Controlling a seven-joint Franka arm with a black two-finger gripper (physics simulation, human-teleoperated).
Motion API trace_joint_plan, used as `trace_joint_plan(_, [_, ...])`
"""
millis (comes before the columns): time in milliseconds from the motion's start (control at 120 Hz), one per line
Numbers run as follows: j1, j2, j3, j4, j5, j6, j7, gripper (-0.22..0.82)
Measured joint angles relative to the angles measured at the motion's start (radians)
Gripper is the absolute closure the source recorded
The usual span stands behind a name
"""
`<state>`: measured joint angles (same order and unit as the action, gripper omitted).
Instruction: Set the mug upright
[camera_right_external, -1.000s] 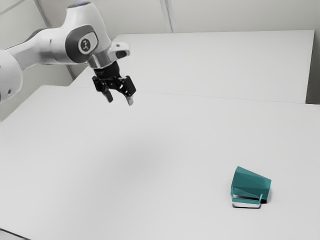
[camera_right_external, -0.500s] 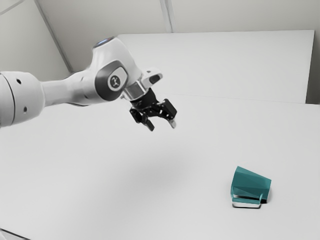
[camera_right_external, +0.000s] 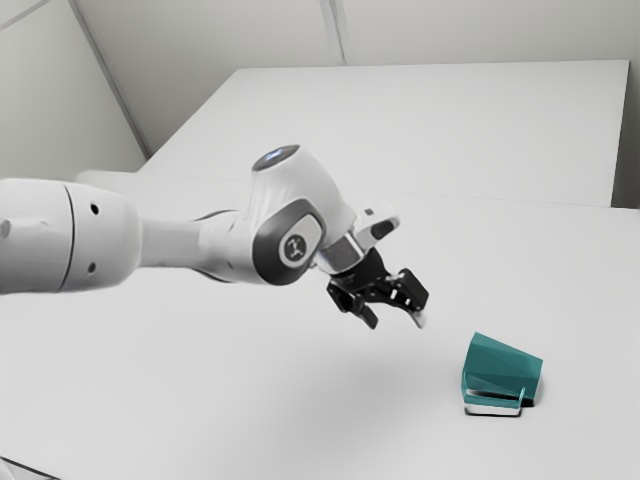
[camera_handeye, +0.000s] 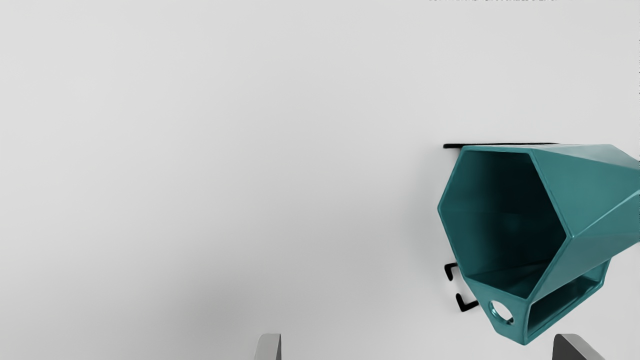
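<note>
White tabletop (camera_right_external: 230, 400) spreads beneath your arm (camera_right_external: 290, 220), which reaches in from the exterior view's left. At its end, your gripper (camera_right_external: 397, 322) hangs above the table with its two fingers wide apart, standing clear of your mug and to the exterior view's left of it.

You have the teal mug (camera_right_external: 505, 368) lying on its side on the table. Its long axis runs along the tabletop, mostly from the exterior view's left to its right, the narrow base end slanting slightly toward that camera. The wide six-sided mouth (camera_handeye: 505, 220) points to the exterior view's left, so your wrist view looks into the dark hollow. You'll see the boxy handle (camera_handeye: 519, 322) low on the side facing the exterior camera, with a small round hole (camera_handeye: 501, 312) through its mouth-end face.
</note>
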<state>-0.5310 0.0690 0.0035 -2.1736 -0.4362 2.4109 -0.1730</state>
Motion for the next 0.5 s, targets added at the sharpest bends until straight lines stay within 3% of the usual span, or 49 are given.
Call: trace_joint_plan(500, [-0.089,0.145,-0.063,0.041,-0.054,0.251,0.001,0.01])
